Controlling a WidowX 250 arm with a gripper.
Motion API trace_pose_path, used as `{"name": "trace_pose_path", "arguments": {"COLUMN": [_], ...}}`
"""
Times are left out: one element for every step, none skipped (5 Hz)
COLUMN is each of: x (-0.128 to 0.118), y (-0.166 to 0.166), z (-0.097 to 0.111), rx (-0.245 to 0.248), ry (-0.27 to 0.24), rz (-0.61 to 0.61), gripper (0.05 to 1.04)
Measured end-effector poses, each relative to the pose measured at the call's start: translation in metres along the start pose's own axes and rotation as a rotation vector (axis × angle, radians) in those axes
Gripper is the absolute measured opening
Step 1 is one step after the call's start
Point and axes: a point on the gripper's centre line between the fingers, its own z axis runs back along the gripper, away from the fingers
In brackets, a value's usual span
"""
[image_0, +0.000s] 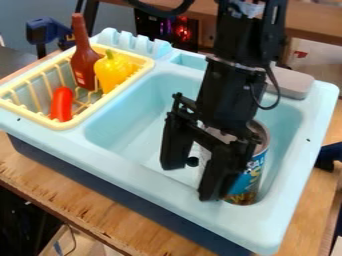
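Observation:
The black gripper (192, 179) hangs over the right part of the light blue sink (128, 124), its fingers apart and pointing down. It is open. Right behind it stands a can (248, 179) with a blue label, inside the basin near its right wall. The gripper's right finger and body cover much of the can; whether they touch it, I cannot tell.
At the left, a yellow dish rack (63, 125) holds a brown bottle (84, 62), a yellow pepper (113, 71) and a red-orange sausage-shaped item (62, 104). A grey-brown block (292, 82) lies on the sink's back right rim.

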Motion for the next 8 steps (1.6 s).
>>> {"name": "trace_pose_path", "arguments": {"x": [0.009,0.023,0.032,0.04,0.042,0.046,0.058,0.064], "y": [0.012,0.02,0.025,0.029,0.029,0.031,0.034,0.036], "z": [0.005,0.003,0.008,0.017,0.021,0.027,0.025,0.025], "rx": [0.049,0.102,0.13,0.159,0.163,0.177,0.187,0.193], "ry": [-0.002,-0.047,-0.107,-0.206,-0.238,-0.268,-0.261,-0.289], "rz": [0.012,0.032,0.054,0.067,0.046,0.055,0.055,0.067], "gripper": [1.0,1.0,1.0,1.0,1.0,1.0,1.0,1.0]}}
